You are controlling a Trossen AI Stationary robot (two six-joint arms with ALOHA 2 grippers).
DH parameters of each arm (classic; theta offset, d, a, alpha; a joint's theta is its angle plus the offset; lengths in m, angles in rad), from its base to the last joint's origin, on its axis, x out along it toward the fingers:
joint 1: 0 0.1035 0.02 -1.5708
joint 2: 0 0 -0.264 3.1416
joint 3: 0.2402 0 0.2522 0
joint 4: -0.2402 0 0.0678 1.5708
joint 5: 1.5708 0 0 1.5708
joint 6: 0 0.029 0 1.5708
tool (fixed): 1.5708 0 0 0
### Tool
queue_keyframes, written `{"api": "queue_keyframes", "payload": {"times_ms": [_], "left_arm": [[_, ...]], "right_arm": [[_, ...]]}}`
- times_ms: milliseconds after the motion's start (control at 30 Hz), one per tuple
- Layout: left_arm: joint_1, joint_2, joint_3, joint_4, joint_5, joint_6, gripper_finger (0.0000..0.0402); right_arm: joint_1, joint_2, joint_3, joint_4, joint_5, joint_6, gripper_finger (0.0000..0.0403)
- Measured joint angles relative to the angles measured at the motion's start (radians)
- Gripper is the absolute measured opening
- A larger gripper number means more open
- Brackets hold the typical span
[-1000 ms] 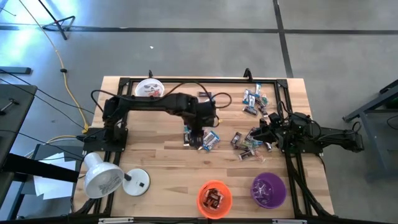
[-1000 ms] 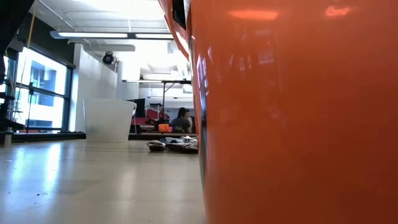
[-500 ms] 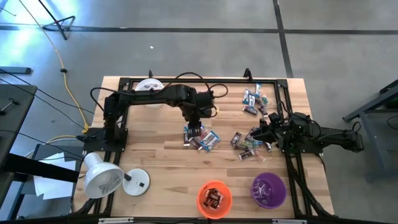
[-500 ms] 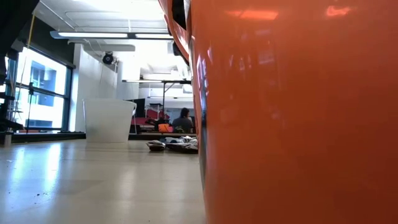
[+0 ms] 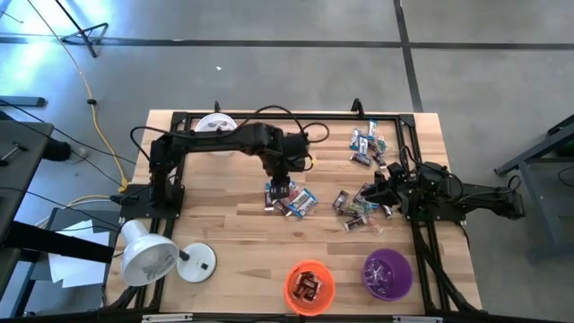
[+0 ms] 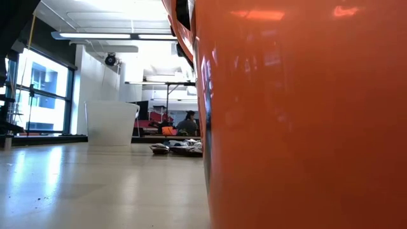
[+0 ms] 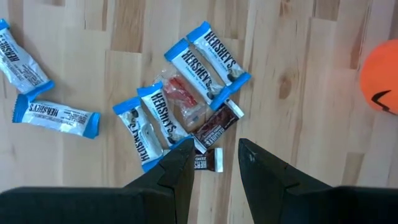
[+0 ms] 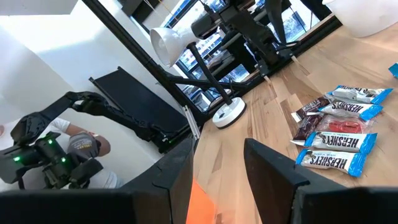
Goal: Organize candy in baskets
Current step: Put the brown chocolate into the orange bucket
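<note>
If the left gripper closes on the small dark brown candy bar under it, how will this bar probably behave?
The dark brown candy bar looks small and flat, so probably light. Its glossy wrapper may slip between the open fingers of the left gripper. It overlaps the blue-and-white bars, so they may shift too.

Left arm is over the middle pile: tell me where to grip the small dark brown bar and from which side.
Take the small dark brown bar across its short width, coming straight down. It lies flat at the pile's edge, bare wood on its far side, and the open left tool is still high above the pile. The right tool waits by the right-hand pile.
</note>
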Motion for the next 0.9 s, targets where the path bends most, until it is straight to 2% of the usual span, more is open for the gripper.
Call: {"api": "queue_keyframes", "payload": {"times_ms": [900], "left_arm": [[-0.018, 0.000, 0.000, -0.035, -0.003, 0.085, 0.0112]], "right_arm": [[0.000, 0.000, 0.000, 0.000, 0.000, 0.000, 0.0138]]}}
